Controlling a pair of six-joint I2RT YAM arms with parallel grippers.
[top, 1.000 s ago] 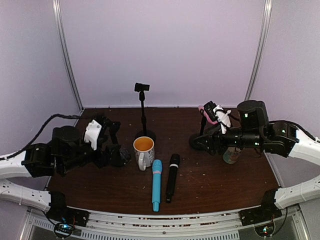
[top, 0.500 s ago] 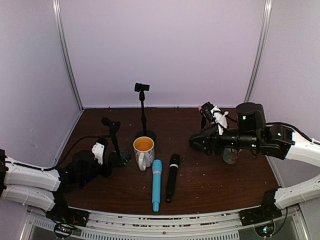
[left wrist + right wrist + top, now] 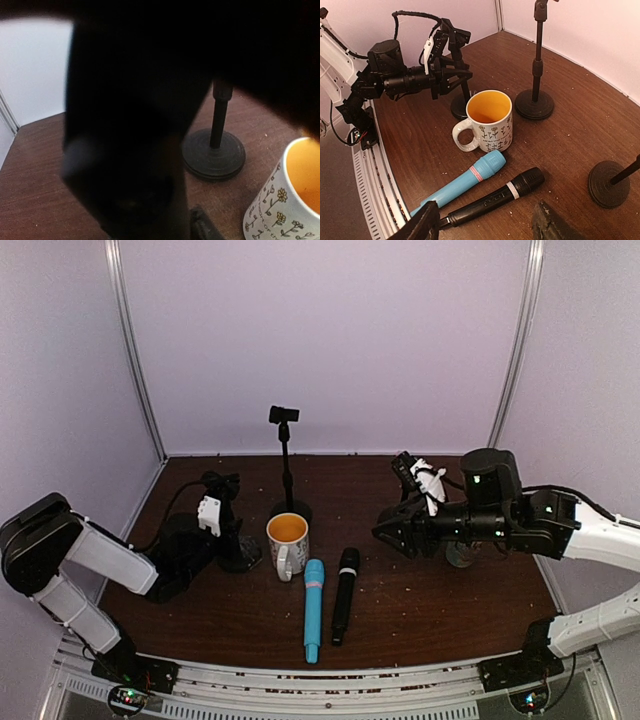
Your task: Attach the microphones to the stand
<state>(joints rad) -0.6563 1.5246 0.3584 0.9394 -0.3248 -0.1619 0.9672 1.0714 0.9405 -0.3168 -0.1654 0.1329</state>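
Two lie unattached on the near desk (image 3: 450, 610), the light blue microphone (image 3: 313, 610) just beside the black microphone (image 3: 344, 595) (no pink one shows), so most work likely remains; the right gripper (image 3: 388, 532) gapes empty, while the left gripper (image 3: 449, 75), by the left stand (image 3: 238, 558), cannot be read as wide or narrow.
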